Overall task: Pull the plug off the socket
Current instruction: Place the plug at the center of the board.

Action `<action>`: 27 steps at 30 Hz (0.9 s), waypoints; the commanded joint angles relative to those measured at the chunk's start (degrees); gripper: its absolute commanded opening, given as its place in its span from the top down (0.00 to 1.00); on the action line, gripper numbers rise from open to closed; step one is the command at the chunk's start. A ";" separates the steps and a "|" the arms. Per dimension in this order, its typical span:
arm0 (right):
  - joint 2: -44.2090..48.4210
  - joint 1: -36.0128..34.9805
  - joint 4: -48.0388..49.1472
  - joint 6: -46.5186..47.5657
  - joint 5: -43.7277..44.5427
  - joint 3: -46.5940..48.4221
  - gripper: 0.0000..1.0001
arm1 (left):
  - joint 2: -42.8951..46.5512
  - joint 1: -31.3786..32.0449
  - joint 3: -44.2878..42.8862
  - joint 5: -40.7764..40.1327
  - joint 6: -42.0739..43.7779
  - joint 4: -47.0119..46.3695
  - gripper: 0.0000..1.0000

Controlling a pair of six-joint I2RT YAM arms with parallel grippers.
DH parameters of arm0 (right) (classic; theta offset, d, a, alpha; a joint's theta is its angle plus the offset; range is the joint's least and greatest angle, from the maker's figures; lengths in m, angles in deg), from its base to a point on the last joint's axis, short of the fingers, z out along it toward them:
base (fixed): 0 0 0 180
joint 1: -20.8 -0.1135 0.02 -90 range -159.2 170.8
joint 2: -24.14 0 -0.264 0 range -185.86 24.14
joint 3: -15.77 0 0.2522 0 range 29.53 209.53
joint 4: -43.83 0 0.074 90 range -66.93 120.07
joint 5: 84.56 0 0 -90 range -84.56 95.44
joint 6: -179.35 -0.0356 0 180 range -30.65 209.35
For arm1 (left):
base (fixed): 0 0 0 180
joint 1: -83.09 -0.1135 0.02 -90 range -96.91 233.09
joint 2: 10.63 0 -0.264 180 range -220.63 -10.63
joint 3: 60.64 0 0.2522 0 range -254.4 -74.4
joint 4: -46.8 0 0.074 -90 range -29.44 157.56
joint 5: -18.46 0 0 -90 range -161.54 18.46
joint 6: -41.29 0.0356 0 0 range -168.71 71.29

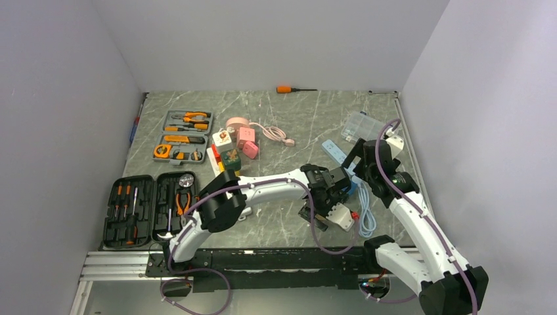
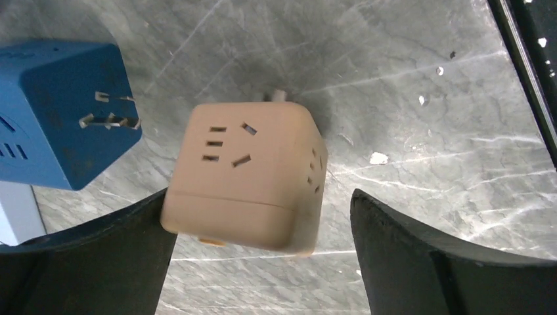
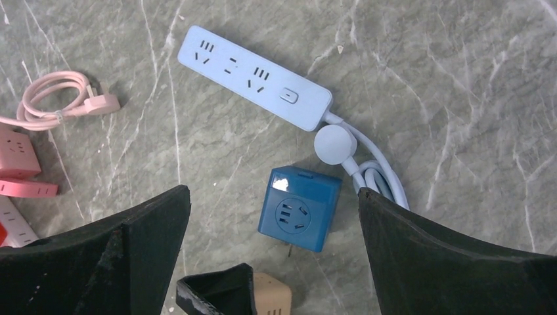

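A beige cube plug [image 2: 246,180] sits between the fingers of my left gripper [image 2: 263,207]. It leans against the left finger [image 2: 111,256], and a clear gap separates it from the right finger [image 2: 427,256]. The jaws stand wide, so this gripper is open. One prong shows at the cube's far side. The cube is mostly hidden in the top view [image 1: 339,215]. A blue cube adapter [image 3: 302,207] lies prongs out beside it on the table. My right gripper [image 3: 272,210] hangs open above the blue cube. A long white strip [image 1: 213,159], likely the socket, lies far left among coloured cubes.
A light-blue power strip [image 3: 253,75] with its coiled cable [image 1: 366,220] lies near the right arm. Two tool cases [image 1: 151,210] [image 1: 184,134] occupy the left. A pink disc and cable [image 1: 253,128], a clear plastic box [image 1: 361,125] and an orange screwdriver [image 1: 289,88] sit further back.
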 commanded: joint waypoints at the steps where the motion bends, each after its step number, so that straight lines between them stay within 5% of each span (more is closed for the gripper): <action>1: 0.45 0.34 1.95 1.08 -0.44 -0.38 0.00 | 2.42 -0.96 0.35 3.98 -3.13 2.46 0.01; 5: -0.44 0.37 2.63 1.97 -1.75 0.58 0.00 | 5.95 -1.96 -2.46 3.59 -4.01 8.44 0.01; 10: -3.56 0.30 3.51 2.75 -3.61 2.73 0.00 | 6.72 -5.48 -15.02 -7.89 -8.07 28.05 0.01; 13: -6.14 0.12 5.62 3.11 -6.58 3.53 0.00 | 11.76 -10.07 -15.21 -9.97 -12.04 33.16 0.01; 19: -15.49 -6.87 7.85 3.82 -5.03 9.41 0.00 | 29.08 -19.63 -7.62 -12.08 -13.22 25.77 0.01; 27: -30.65 -16.36 6.18 6.62 -2.30 24.31 0.00 | 41.14 -36.50 -8.71 -11.33 -14.32 22.23 0.01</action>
